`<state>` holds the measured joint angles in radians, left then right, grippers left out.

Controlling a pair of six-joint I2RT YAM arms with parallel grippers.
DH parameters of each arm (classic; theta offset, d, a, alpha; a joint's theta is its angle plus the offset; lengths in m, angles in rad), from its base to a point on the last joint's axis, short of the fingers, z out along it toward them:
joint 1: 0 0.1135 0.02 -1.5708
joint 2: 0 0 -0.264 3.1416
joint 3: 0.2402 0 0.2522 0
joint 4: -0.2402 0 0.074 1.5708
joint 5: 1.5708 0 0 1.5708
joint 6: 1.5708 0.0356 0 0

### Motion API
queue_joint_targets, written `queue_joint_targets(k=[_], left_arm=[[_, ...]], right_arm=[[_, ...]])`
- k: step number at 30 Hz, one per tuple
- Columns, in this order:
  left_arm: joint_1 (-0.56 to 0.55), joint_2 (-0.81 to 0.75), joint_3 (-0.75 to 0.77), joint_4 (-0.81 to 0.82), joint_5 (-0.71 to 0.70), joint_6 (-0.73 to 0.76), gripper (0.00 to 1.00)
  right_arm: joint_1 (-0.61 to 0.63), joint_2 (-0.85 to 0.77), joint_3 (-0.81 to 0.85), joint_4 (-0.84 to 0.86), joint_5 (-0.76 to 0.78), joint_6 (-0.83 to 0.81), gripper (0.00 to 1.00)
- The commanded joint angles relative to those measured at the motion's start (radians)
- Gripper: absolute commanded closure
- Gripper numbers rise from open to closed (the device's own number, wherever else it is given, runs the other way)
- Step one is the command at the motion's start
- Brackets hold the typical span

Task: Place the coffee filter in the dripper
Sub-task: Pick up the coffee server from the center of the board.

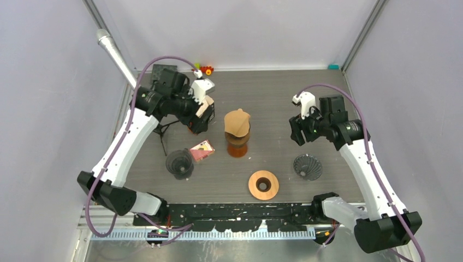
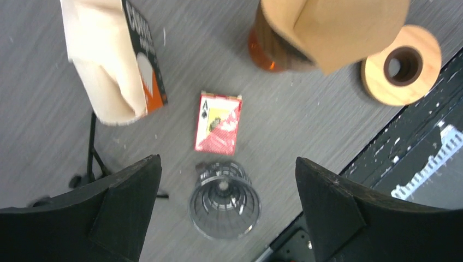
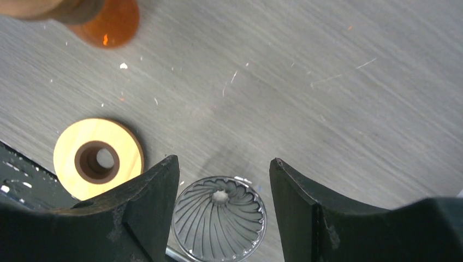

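A brown paper coffee filter lies like a cap on an amber vessel at mid-table; it also shows in the left wrist view. A dark ribbed dripper stands at the left, seen between and below my left fingers. A clear spiral-ribbed dripper stands at the right, below my right jaws. My left gripper is open and empty, raised left of the filter. My right gripper is open and empty above the clear dripper.
A beige pack of filters stands on the table below the left gripper, beside a thin black stand. A red playing-card box lies beside the dark dripper. A wooden ring lies near the front edge. Small toys sit at the back wall.
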<state>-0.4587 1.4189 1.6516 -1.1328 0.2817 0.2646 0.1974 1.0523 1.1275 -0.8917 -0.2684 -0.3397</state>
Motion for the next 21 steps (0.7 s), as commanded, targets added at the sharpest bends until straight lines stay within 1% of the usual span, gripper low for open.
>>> queue_joint_targets(k=[1,5,7,12,17,21], left_arm=[[0.068,-0.095,-0.093,0.016,0.038,0.038,0.05],[0.116,-0.134,-0.168,-0.021,0.009,0.079,0.06],[0.159,-0.147,-0.211,-0.034,0.005,0.101,0.06],[0.235,-0.166,-0.318,-0.039,-0.019,0.148,0.08],[0.305,-0.147,-0.392,-0.041,-0.048,0.196,0.09],[0.326,-0.125,-0.451,-0.014,-0.090,0.217,0.11]], right_arm=[[-0.020,-0.012,-0.047,-0.014,-0.019,-0.032,0.34],[-0.041,0.015,-0.071,-0.013,-0.019,-0.036,0.35],[-0.048,0.023,-0.081,-0.013,-0.014,-0.039,0.36],[-0.069,0.034,-0.107,-0.014,0.031,-0.065,0.36],[-0.075,0.057,-0.124,-0.015,0.052,-0.084,0.36],[-0.076,0.077,-0.132,-0.013,0.064,-0.097,0.36]])
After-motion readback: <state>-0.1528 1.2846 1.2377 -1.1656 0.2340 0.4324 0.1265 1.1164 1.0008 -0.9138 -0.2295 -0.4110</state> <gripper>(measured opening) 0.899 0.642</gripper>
